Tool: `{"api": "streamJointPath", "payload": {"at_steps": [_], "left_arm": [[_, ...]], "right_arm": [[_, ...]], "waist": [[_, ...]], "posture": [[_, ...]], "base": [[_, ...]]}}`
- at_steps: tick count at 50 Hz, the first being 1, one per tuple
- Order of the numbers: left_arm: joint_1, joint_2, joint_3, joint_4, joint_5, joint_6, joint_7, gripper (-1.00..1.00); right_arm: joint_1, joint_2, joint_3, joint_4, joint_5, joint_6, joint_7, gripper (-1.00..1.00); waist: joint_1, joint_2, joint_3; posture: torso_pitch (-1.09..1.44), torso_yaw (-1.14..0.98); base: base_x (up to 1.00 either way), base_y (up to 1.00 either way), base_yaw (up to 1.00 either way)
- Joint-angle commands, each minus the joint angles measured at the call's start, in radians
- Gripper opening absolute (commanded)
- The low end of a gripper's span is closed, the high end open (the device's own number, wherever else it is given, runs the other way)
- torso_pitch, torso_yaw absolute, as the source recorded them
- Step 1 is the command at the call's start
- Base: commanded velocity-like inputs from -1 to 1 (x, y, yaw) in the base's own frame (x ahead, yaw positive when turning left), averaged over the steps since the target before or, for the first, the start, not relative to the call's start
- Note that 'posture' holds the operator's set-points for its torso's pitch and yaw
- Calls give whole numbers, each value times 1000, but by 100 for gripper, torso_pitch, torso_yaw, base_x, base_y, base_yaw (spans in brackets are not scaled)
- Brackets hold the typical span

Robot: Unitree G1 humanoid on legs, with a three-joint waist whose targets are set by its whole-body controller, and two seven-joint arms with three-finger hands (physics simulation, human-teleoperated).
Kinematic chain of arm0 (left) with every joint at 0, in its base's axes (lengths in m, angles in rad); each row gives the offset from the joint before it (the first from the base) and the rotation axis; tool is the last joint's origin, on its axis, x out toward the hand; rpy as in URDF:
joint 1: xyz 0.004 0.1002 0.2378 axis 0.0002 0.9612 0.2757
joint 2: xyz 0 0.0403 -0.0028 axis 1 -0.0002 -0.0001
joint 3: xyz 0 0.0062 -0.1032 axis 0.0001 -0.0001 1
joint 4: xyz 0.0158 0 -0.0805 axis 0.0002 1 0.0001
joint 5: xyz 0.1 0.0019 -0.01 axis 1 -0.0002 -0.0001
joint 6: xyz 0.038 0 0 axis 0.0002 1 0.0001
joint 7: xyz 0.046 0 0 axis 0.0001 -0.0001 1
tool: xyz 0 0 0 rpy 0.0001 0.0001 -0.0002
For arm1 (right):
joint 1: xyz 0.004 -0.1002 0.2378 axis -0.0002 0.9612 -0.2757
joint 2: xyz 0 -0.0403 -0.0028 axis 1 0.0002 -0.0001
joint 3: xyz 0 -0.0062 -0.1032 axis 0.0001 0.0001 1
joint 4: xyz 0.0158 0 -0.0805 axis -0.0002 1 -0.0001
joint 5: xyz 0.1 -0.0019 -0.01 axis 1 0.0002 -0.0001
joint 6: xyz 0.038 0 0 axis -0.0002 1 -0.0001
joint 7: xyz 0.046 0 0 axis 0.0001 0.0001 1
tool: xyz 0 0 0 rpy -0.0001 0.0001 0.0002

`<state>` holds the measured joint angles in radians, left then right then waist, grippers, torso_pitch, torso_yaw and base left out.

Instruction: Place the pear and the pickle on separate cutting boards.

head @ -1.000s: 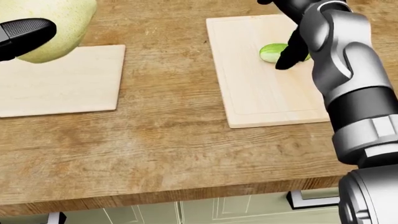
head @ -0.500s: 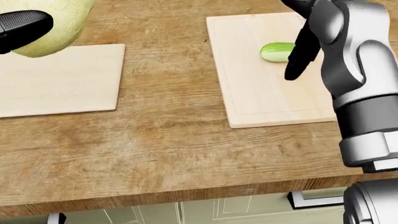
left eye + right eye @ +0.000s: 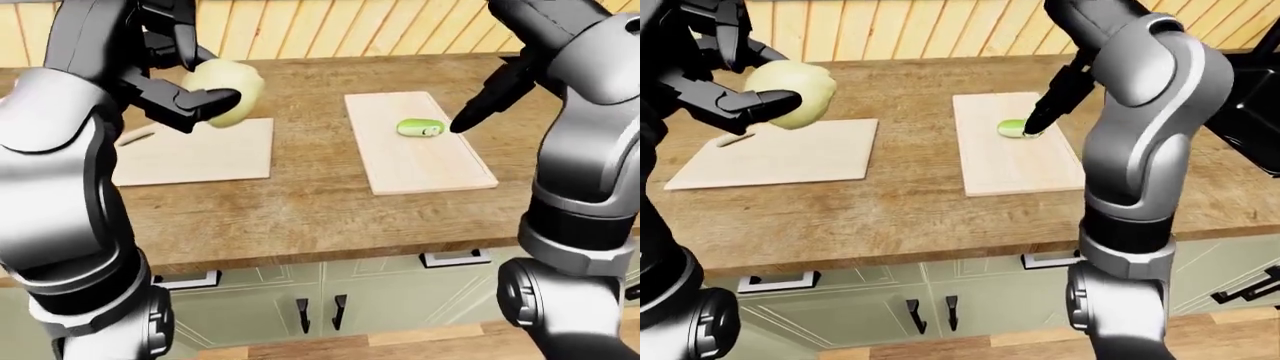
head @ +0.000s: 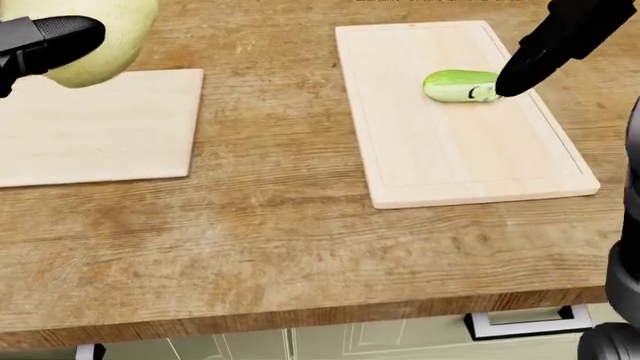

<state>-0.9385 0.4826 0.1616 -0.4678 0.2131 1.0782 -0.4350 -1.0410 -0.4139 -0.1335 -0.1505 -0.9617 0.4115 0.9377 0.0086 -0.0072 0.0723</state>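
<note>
Left hand (image 3: 185, 94) fingers (image 3: 215, 97) closed round the pear (image 3: 232, 91), holding it in the air above the far right corner of the left cutting board (image 3: 200, 150). Right hand (image 3: 495, 82): one dark finger (image 3: 470, 118) points down beside the pickle (image 4: 460, 85), tip at its right end, not gripping; how the other fingers stand, cannot tell. Pickle lies on its side on the far part of the right cutting board (image 4: 450, 150). Both boards sit well apart on the wooden counter (image 4: 280, 225), pale green cabinets (image 3: 330, 300) below its near edge.
</note>
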Motion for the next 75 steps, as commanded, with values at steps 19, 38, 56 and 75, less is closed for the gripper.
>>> {"api": "streamJointPath", "payload": {"at_steps": [19, 38, 56, 75], "left_arm": [[-54, -20, -6, 332, 92, -300, 29, -100], [-8, -25, 21, 573, 103, -479, 112, -100], [-1, -36, 6, 730, 109, -600, 181, -100], [39, -47, 4, 728, 121, -631, 180, -70]], "right_arm": [[-13, -18, 5, -502, 55, 373, 104, 100], [6, 17, 25, -516, 32, 374, 100, 100], [27, 41, 35, -529, 20, 372, 96, 100], [27, 49, 35, -532, 11, 372, 103, 100]], "waist": [[-3, 9, -31], [-13, 22, -40], [-16, 26, -46], [-17, 29, -47]], "posture": [[0, 0], [0, 0], [0, 0], [0, 0]], "base": [[0, 0, 0], [0, 0, 0], [0, 0, 0], [0, 0, 0]]}}
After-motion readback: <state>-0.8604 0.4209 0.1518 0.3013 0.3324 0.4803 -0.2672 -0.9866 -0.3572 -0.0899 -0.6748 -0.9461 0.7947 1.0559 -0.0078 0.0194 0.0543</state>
